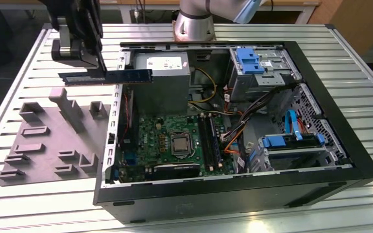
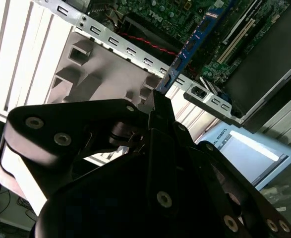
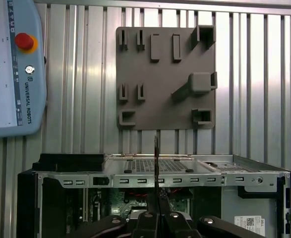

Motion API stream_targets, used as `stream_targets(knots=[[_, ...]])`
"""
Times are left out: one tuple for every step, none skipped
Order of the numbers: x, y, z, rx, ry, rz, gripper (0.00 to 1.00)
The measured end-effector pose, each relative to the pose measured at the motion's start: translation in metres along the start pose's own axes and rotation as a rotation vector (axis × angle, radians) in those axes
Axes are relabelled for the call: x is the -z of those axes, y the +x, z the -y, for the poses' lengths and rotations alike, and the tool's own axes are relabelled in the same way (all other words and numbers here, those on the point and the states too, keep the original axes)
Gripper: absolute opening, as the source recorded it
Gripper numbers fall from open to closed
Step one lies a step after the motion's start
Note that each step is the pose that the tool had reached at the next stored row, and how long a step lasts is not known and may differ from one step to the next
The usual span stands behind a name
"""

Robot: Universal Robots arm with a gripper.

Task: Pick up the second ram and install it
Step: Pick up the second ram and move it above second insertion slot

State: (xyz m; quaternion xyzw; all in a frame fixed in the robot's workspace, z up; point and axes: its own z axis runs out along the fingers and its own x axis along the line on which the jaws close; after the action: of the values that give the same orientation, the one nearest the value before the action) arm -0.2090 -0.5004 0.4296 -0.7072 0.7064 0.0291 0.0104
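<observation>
The second ram point(image 1: 118, 76) is held level in the air, gripped between the closed fingers point(image 1: 97, 62) of the gripper point(image 1: 101, 73). In the exterior view it is seen hanging over the side wall of the open computer case point(image 1: 238, 196), next to the grey tray point(image 1: 50, 141) on the slatted tabletop point(image 1: 18, 68). In the second wrist view the stick point(image 2: 190, 44) is pointed towards the motherboard point(image 2: 170, 7). It is seen edge-on in the first wrist view point(image 3: 156, 163).
</observation>
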Motion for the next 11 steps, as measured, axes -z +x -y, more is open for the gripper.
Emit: stream_targets(knots=[[0.0000,0.0000,0.0007,0.000,0.0000,0.0000,0.11],[0.0000,0.0000,0.0014,0.000,0.0000,0.0000,0.11],[-0.0001,0.0000,0.0021,0.000,0.0000,0.0000,0.11],[-0.0001,0.0000,0.0028,0.000,0.0001,0.0001,0.11],[-0.0001,0.0000,0.0033,0.000,0.0001,0.0001,0.11],[-0.0001,0.0000,0.0040,0.000,0.0000,0.0000,0.11],[-0.0001,0.0000,0.0047,0.000,0.0000,0.0000,0.11],[0.0000,0.0000,0.0054,0.000,0.0000,0.0000,0.11],[0.0000,0.0000,0.0062,0.000,0.0000,-0.0001,0.11],[0.0000,0.0000,0.0062,0.000,0.0000,0.0000,0.11],[-0.0001,0.0001,0.0065,0.000,0.0000,0.0000,0.11]])
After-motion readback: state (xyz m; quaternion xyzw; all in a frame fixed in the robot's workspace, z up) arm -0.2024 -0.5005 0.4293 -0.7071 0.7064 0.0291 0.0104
